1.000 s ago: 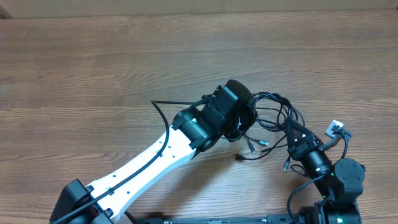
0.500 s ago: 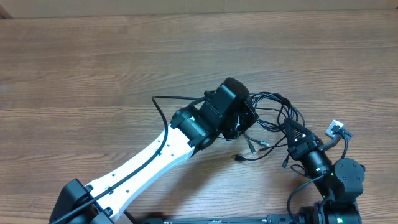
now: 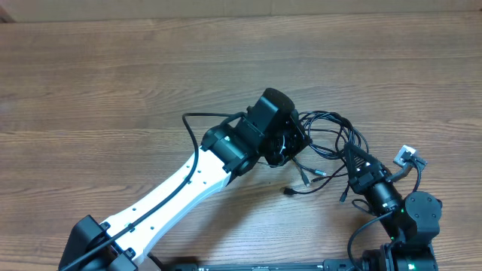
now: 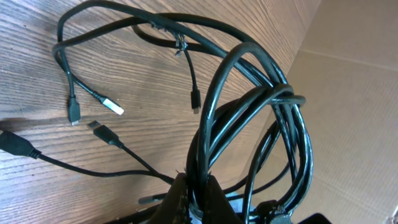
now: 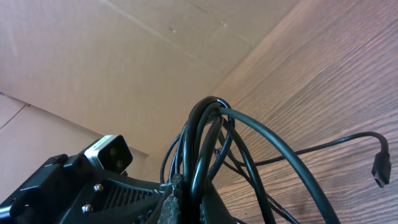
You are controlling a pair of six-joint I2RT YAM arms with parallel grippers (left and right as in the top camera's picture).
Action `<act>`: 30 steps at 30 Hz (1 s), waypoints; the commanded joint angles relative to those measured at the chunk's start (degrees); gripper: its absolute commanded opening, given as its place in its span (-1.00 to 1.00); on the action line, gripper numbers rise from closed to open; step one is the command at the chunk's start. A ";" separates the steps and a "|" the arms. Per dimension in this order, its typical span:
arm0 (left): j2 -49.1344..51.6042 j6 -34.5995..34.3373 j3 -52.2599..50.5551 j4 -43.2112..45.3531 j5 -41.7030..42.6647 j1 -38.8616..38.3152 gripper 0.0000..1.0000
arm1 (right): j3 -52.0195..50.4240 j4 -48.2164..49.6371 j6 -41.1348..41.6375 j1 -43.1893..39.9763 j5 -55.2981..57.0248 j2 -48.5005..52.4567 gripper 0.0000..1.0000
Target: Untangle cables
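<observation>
Wood-grain tabletop [image 3: 135, 68], backed by a plain brown cardboard wall [image 4: 354, 93]: the left gripper [image 4: 198, 186], at the end of a white-and-black arm [image 3: 188, 181] reaching in diagonally from the near left corner, is pinched tight on a bundle of thin black cables [image 4: 249, 112]. Its two fingers press together around several loops that rise from them and arch over the wood. Seen from overhead, that gripper sits under its own black wrist and the fingertips are hidden. Just to its right, the right gripper [image 3: 352, 156], on a short black arm [image 3: 392, 199] at the near right edge, points up and left into the same knot. Its wrist view shows the fingers [image 5: 171, 199] clamped on a handful of strands that climb from the jaws and curl away. The tangle sits right of centre, strung between the two grippers in overlapping loops. Loose ends trail toward the near side: a silver-tipped flat plug [image 4: 112, 107], a small dark plug [image 4: 74, 115] close beside it, and a rectangular black plug [image 5: 378, 171] on a single strand over bare wood.
</observation>
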 commanded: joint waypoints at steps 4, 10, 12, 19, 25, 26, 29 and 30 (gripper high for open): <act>0.55 4.68 0.96 -0.11 3.65 1.22 -0.91 | 0.79 -0.46 -0.55 -0.11 0.28 -0.57 -0.92; 0.35 8.46 0.96 -0.85 7.02 3.52 -0.91 | 0.79 -1.44 -2.08 -0.11 1.86 -0.57 -0.92; 0.35 9.62 0.96 -1.22 8.59 4.48 -0.92 | 0.79 -2.34 -2.05 -0.11 2.84 -0.57 -0.92; 0.35 11.13 0.96 -1.36 15.61 6.95 -0.92 | 0.79 -3.93 -2.08 -0.11 5.18 -0.57 -0.92; 0.35 11.65 0.96 -1.16 21.77 8.76 -0.92 | 0.79 -5.14 -2.32 -0.11 6.82 -0.57 -0.92; 0.35 11.80 0.96 -1.18 22.88 9.16 -0.91 | 0.79 -5.75 -2.32 -0.11 7.65 -0.57 -0.92; 0.35 13.05 0.96 -0.96 26.51 10.45 -0.92 | 0.79 -7.32 -2.32 -0.11 9.73 -0.57 -0.92; 0.35 13.11 0.96 -0.96 27.82 11.02 -0.91 | 0.79 -7.54 -2.32 -0.11 10.16 -0.57 -0.93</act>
